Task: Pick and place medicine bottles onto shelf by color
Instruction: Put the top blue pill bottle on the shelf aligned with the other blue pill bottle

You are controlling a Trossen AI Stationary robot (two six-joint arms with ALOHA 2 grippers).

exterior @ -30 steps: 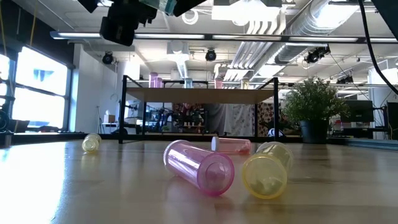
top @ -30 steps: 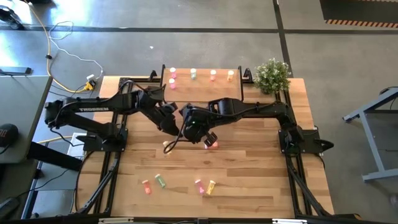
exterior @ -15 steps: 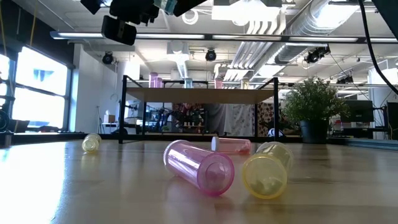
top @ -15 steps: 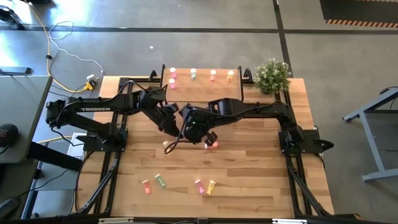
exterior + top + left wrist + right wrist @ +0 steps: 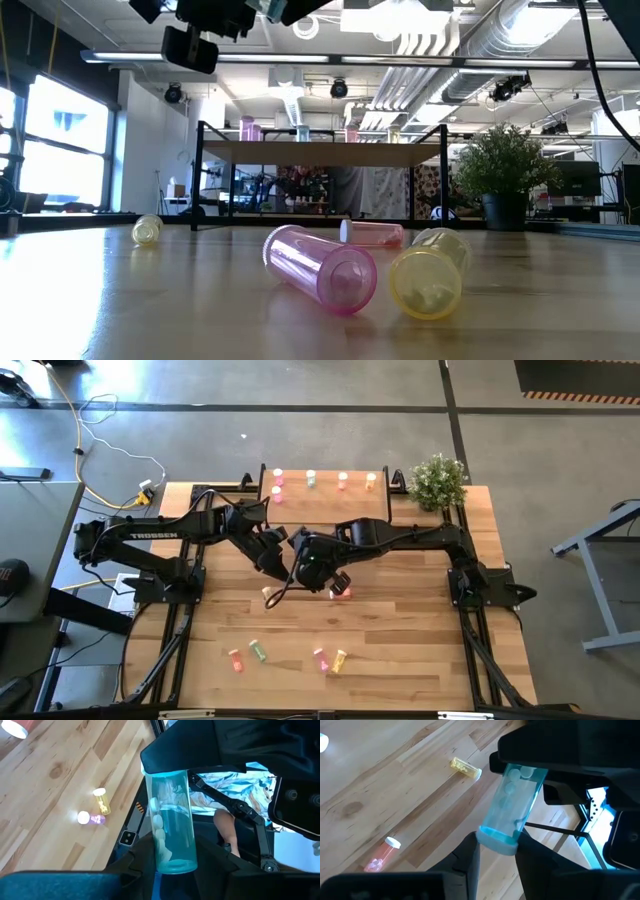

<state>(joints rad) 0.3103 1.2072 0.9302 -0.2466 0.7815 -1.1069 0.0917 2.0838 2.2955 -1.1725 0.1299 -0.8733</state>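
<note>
A clear teal bottle (image 5: 170,820) with white pills inside is held above the table's middle, between my two grippers. My left gripper (image 5: 175,862) is shut on its base end. My right gripper (image 5: 497,845) is shut on its capped end. The shelf (image 5: 323,500) stands at the far edge and carries several bottles upright: pink (image 5: 278,474), green (image 5: 311,479), red-orange (image 5: 342,480) and yellow (image 5: 370,481). More bottles lie on their sides on the table, among them a red one (image 5: 340,592) and a pale one (image 5: 267,594). My left gripper pinches the bottle's base end (image 5: 172,860) between its two fingers. It comes from the table's left, slanting a little downward, roughly in line with the bottle. The bottle is clear of the table. My right gripper pinches the bottle's pale capped end (image 5: 495,837) between its two fingers. It comes from the table's right, slanting down. The bottle reaches away from it to the left gripper, lifted clear of the table.
Near the front edge lie orange (image 5: 236,659), green (image 5: 258,650), pink (image 5: 322,658) and yellow (image 5: 339,660) bottles. A potted plant (image 5: 438,480) stands at the far right corner, beside the shelf.
My left gripper has shut on the base end of the teal bottle, which my right gripper has held all along. Neither arm has moved from its place, and the bottle has stayed where it was.
</note>
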